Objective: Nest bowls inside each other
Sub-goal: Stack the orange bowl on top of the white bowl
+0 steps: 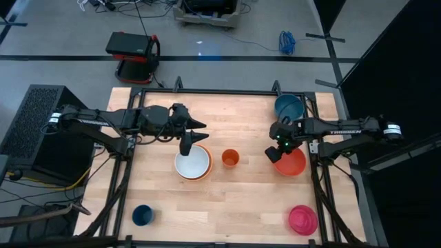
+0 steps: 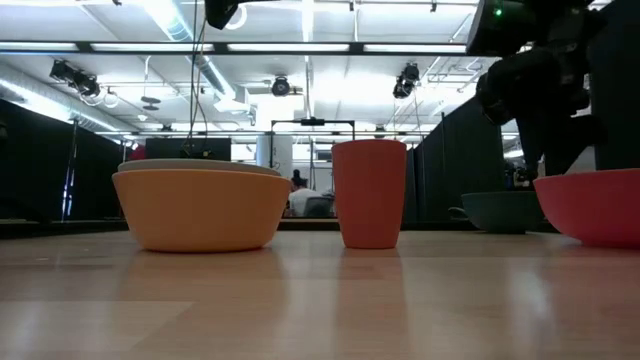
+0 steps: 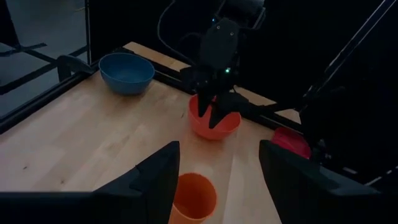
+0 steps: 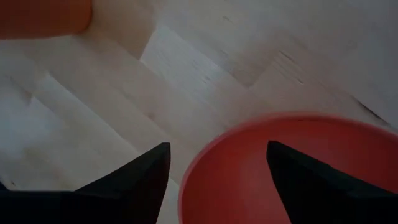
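A white bowl (image 1: pixel 192 162) sits nested in an orange bowl (image 2: pixel 200 210) at the table's middle left. My left gripper (image 1: pixel 195 136) hovers open above their far rim, holding nothing. A red-orange bowl (image 1: pixel 292 163) rests on its base at the right. My right gripper (image 4: pixel 217 146) is open and points down over that bowl's left rim (image 4: pixel 186 180), with one finger outside the rim and one over the hollow. A teal-blue bowl (image 1: pixel 289 107) stands at the far right. A magenta-pink bowl (image 1: pixel 303 219) stands at the near right.
A small orange cup (image 1: pixel 230 158) stands upright between the nested bowls and the red-orange bowl. A small dark blue cup (image 1: pixel 142 215) stands near the front left. A black frame rail (image 1: pixel 207 91) borders the table. Bare wood lies along the near middle.
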### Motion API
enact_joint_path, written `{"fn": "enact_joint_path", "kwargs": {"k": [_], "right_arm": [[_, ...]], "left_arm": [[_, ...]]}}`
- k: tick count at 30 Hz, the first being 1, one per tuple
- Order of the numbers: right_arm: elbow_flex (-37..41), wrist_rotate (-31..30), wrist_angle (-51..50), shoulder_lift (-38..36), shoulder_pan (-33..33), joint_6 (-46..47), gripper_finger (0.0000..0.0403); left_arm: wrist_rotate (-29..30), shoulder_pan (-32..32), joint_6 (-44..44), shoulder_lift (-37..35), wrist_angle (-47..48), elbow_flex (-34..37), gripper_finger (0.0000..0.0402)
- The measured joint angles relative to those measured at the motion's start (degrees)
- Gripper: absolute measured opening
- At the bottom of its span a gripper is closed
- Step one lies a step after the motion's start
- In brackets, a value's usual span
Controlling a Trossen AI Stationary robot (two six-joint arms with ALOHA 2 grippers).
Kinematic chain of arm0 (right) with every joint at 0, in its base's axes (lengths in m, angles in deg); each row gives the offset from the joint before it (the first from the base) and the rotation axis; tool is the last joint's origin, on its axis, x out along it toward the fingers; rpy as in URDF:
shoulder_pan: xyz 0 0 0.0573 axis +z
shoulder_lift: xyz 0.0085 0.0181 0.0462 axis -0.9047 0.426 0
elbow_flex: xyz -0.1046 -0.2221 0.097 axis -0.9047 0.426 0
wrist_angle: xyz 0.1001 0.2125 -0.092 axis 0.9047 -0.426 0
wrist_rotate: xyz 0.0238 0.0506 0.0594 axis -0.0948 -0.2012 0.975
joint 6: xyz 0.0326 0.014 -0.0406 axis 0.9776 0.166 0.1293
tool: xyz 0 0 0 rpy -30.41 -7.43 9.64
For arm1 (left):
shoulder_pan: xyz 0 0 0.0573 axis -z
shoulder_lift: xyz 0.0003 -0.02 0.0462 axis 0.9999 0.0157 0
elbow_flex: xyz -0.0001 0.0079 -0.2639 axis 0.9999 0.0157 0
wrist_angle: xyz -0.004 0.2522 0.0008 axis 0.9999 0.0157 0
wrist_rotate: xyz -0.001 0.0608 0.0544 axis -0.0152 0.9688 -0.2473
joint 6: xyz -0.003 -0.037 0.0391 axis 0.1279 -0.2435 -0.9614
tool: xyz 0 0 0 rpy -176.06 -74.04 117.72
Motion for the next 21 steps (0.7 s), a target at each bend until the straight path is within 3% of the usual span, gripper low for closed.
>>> {"fn": "enact_joint_path", "kwargs": {"k": [12, 21], "right_arm": [[0.00, -0.11, 1.12, 4.33, 0.05, 0.66, 0.0246], [0.00, -0.27, 2.04, 4.58, 0.07, 1.48, 0.0142]], "left_arm": [[-0.47, 0.01, -0.34, -1.15, 0.12, 0.00, 0.0204], [-0.49, 0.01, -0.41, -1.38, 0.24, 0.00, 0.0203]]}}
